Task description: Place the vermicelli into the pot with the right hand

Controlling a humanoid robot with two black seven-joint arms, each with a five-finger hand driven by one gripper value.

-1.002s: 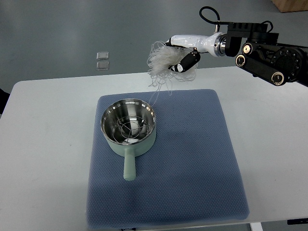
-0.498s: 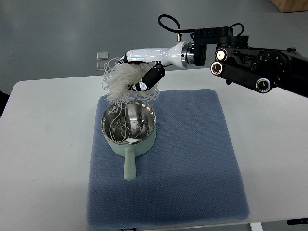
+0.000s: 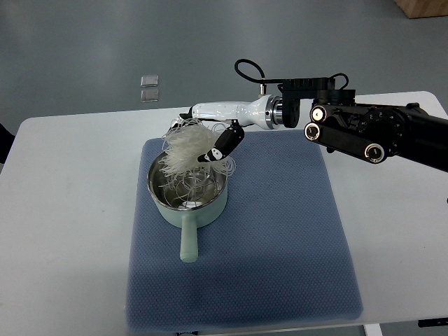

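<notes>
Now your right hand (image 3: 213,136) has come down and leftward from the upper right of the frame, where it hung over the far edge of the blue mat (image 3: 280,245) a second ago, and sits low over the pot (image 3: 187,187) just left of centre. The vermicelli (image 3: 187,148) has travelled with it: earlier the tangle dangled in open air above the desk (image 3: 63,231), half a second ago it hovered just over the rim, and now its lower strands lie inside the steel bowl while the bulk is between your fingers above the upper rim. A few loops spill over the rim's right side.

Your fingers (image 3: 222,143) are curled down around the top of the bundle, pinching it; they have not let go. The pot itself has not shifted, its handle pointing toward the bottom of the frame.

That puts you, by my reading, at the release: the carry is done and only the drop remains. Watch the strands draped outside the rim, which may stay out when you open. Your left arm is out of view.
</notes>
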